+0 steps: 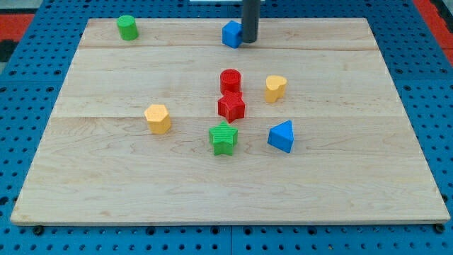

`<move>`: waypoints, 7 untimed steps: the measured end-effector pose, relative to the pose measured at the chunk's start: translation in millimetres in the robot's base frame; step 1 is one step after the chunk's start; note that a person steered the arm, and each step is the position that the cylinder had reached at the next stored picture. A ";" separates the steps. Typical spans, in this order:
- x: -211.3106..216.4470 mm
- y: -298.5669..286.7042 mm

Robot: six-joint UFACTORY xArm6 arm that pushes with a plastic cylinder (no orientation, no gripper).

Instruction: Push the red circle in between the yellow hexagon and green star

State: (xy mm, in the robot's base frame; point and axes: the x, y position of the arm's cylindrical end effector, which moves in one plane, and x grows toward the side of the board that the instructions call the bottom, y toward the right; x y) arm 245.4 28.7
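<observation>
Green star [224,137] nearest, two each of green, red, yellow, blue blocks, no jaws, my tip [249,40] touching blue cube [231,34]

Rod upright; my tip [249,41] at view's top.

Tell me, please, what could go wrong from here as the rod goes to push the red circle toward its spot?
1. The red circle block touches the red star-like block on its lower side, so a downward push may shove both.
2. My tip sits beside the blue cube and could knock it.
</observation>
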 end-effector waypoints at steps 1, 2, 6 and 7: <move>-18.7 -14.8; -28.5 -17.1; -22.1 62.9; -13.5 63.5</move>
State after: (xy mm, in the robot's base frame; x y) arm 231.9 92.2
